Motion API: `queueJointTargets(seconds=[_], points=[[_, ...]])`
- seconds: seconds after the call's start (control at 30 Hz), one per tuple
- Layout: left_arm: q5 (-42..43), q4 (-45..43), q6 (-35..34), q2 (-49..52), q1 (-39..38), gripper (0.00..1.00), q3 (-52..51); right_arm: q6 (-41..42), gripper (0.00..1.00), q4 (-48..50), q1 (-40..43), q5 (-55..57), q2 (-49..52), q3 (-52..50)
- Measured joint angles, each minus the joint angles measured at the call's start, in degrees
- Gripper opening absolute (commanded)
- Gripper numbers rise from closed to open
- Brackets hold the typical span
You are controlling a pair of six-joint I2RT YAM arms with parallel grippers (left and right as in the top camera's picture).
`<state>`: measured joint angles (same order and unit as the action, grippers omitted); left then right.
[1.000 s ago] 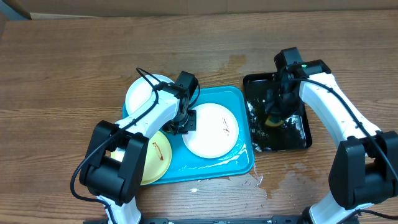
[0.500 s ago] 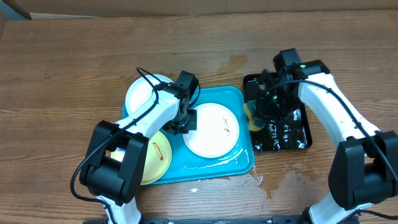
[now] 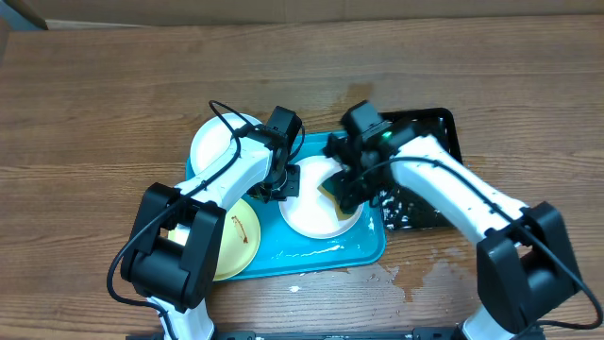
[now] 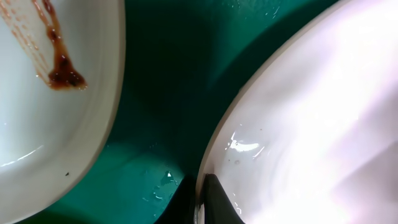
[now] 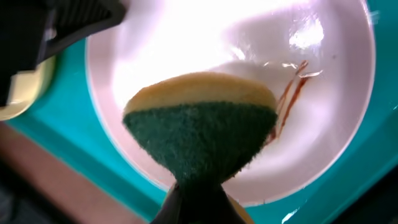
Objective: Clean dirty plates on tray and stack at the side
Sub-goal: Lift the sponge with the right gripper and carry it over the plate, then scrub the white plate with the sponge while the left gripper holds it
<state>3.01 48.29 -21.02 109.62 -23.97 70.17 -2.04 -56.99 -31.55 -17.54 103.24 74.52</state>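
Overhead: large turquoise-blue rectangular plastic tray (image 3: 302,257) on brown wooden table (image 3: 113,85), with a smaller glossy black tray (image 3: 439,127) just to its right. Three round shallow plates:
- central white plate (image 3: 307,215), flat inside the turquoise tray
- second white plate (image 3: 219,144), over the tray's far-left corner and partly off it
- pale yellow-green plate (image 3: 238,247), overlapping the near-left edge, with a brown smear (image 3: 242,229) on it

Left gripper (image 3: 281,186) down at the central white plate's left rim. Right gripper (image 3: 345,192) over that plate's right half, closed on a yellow-and-green sponge (image 3: 332,189). Small water puddle (image 3: 396,275) on the table by the tray's near-right corner.

Left wrist: jaws clamped tight on the central white plate's rim at the bottom of frame (steadying it, presumably). Wet turquoise tray floor alongside. Smeared plate off to the left, apart from the held one.

Right wrist: sponge pinched between closed fingers, green scouring face toward the camera, yellow foam beyond, hanging over the plate's middle. Cannot tell whether touching. Thin brown streak (image 5: 290,93) just right of the sponge, unwiped.

Progress, as a judgement: early.
- No stack beside the tray yet.
- Central plate held, scrubbing not visibly begun.
- Yellow-green plate dirty.
- No smear visible from above on the second white plate; cannot tell whether cleaned.
- Left to do: wiping, then stacking all three at the side.
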Motion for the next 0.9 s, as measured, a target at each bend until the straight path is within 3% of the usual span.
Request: queueJointTargets(seconds=[0.37,0.43,0.5,0.6,0.9], points=[[0.1,0.0,0.0,0.0,0.0,0.04,0.0,5.0,0.13,5.9,-3.8,10.0,0.0,-3.7],[0.1,0.0,0.0,0.0,0.0,0.04,0.0,5.1,0.23,6.6,-3.8,10.8,0.0,-3.7],[0.1,0.0,0.0,0.0,0.0,0.04,0.0,5.5,0.48,7.3,-3.8,11.1,0.0,-3.7],[0.2,0.0,0.0,0.0,0.0,0.06,0.0,5.0,0.64,7.6,-3.8,11.6,0.0,-3.7],[-0.1,-0.1,0.2,0.0,0.0,0.08,0.0,5.5,0.72,8.4,-3.8,12.0,0.0,-5.2]])
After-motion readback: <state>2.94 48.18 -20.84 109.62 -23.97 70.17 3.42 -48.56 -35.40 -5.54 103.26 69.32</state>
